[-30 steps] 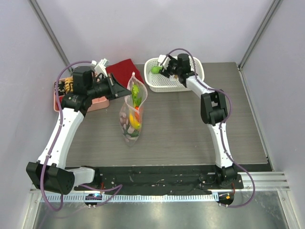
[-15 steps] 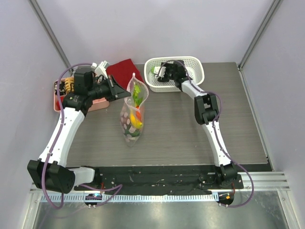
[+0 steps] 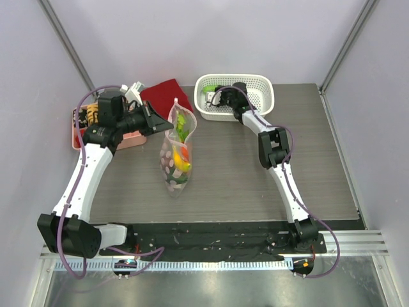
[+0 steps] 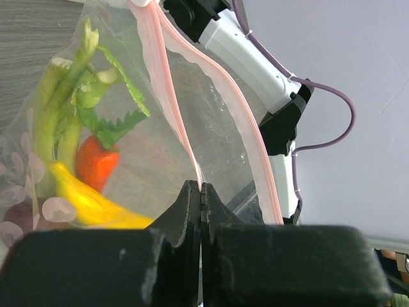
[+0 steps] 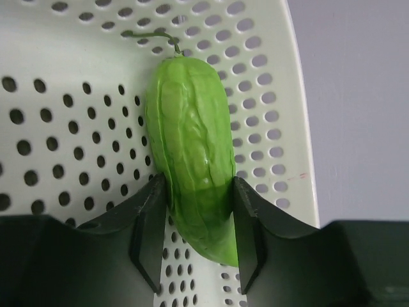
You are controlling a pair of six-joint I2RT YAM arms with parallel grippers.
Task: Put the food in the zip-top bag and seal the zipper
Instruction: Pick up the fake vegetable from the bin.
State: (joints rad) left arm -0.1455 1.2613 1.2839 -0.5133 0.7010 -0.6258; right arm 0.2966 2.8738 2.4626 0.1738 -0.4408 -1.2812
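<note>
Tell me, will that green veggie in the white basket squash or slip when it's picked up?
Probably stiff: the green toy vegetable looks like moulded glossy plastic and shows no dent where the jaws press its sides. Likely light, as toy plastic usually is. Its smooth, tapering, rounded body could slip or roll on the basket floor if nudged.

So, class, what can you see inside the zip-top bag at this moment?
Through the clear zip-top bag you can see green stalks, a red-orange pepper and a yellow banana. Pieces at the very bottom overlap and are too small to name.
</note>
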